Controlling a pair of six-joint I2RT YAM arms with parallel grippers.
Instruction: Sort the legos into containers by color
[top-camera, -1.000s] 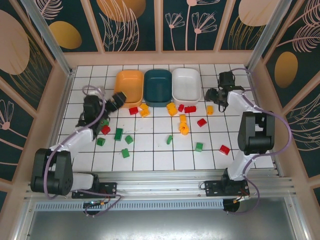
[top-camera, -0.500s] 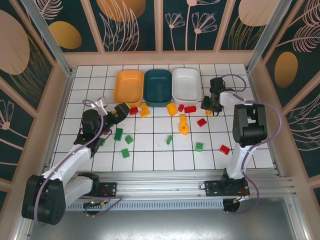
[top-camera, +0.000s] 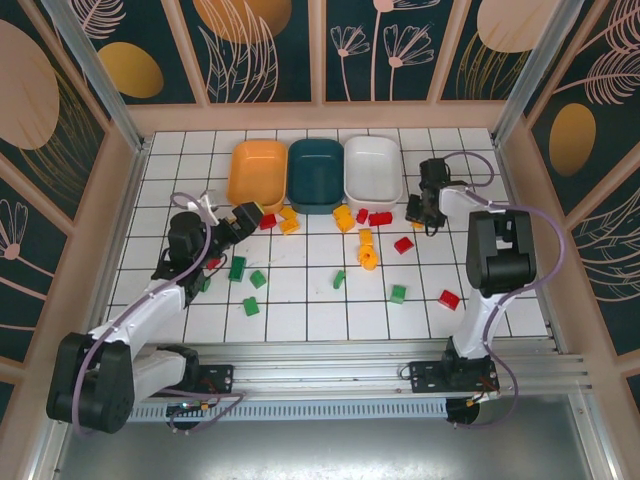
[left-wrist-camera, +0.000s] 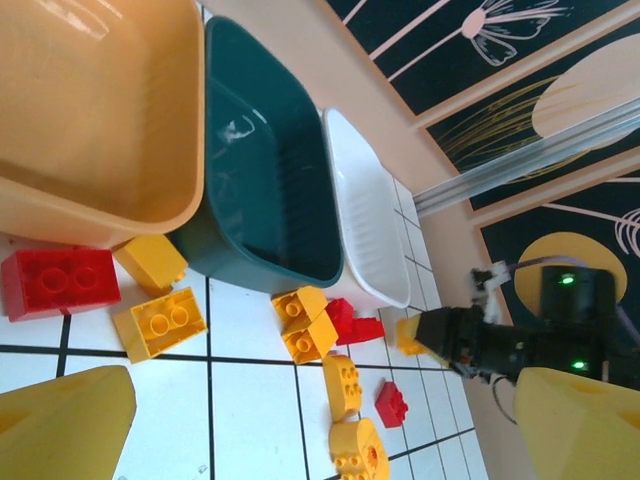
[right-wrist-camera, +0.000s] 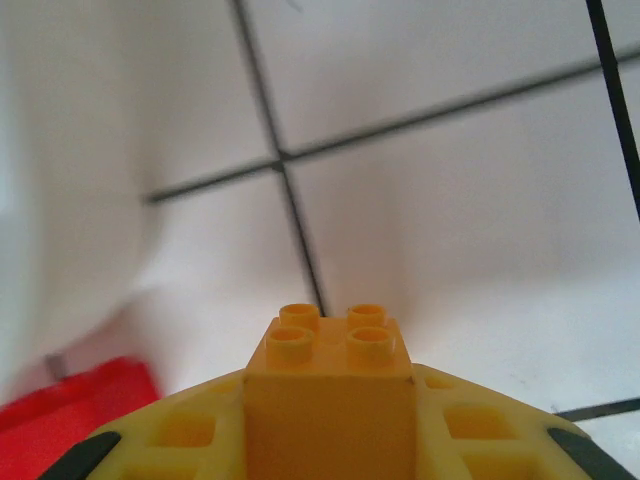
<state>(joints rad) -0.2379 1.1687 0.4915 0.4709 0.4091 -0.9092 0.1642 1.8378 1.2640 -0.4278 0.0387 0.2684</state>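
Note:
Three containers stand in a row at the back: orange (top-camera: 257, 172), dark teal (top-camera: 315, 172) and white (top-camera: 371, 167). Red, yellow and green legos lie scattered on the tiles in front of them. My right gripper (top-camera: 419, 212) is low beside the white tray's right end, shut on a small yellow four-stud brick (right-wrist-camera: 330, 380) that sits between its fingers (right-wrist-camera: 170, 432). My left gripper (top-camera: 248, 216) hangs open just in front of the orange tray (left-wrist-camera: 90, 100), near a red brick (left-wrist-camera: 58, 282) and a yellow brick (left-wrist-camera: 160, 322); nothing is between its fingertips (left-wrist-camera: 60, 420).
Several green bricks (top-camera: 237, 267) lie on the left and middle tiles. Yellow pieces (top-camera: 367, 255) and red ones (top-camera: 403, 244) lie in front of the teal and white trays. A red brick (top-camera: 449, 299) lies near the right arm. Wooden walls close in the tiled floor.
My right gripper came down beside the white tray and closed on the yellow brick. My left gripper drew back a little from the orange tray, staying open.

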